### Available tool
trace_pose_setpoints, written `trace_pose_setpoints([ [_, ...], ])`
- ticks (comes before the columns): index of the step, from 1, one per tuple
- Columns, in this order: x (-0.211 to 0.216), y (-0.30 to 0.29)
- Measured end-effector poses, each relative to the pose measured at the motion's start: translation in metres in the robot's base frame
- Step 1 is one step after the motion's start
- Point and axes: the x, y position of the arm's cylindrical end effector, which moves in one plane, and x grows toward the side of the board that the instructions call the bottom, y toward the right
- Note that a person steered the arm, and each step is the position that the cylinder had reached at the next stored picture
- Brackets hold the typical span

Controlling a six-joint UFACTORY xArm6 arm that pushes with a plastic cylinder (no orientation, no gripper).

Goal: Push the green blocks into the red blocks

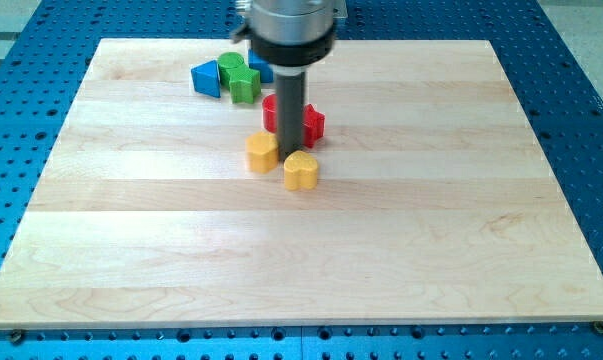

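Meanwhile my tip (pixel 289 153), no pincer to open or hold, rests between yellow blocks (pixel 262 152); light, rigid green blocks (pixel 239 78) upper left likely slide toward red blocks (pixel 309 123) if nudged from their far side.

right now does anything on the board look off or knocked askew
Nothing stands out. The blocks sit flat in a cluster near the view's top: green blocks beside blue ones, red blocks behind my tip, which rests between two yellow blocks.
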Motion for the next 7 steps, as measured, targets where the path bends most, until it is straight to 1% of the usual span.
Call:
trace_pose_setpoints([
  [1, -0.034, -0.046],
  [3, -0.161, -0.127],
  [4, -0.201, -0.104],
  [5, -0.202, -0.062],
  [6, -0.164, -0.065],
  [7, -0.14, -0.059],
])
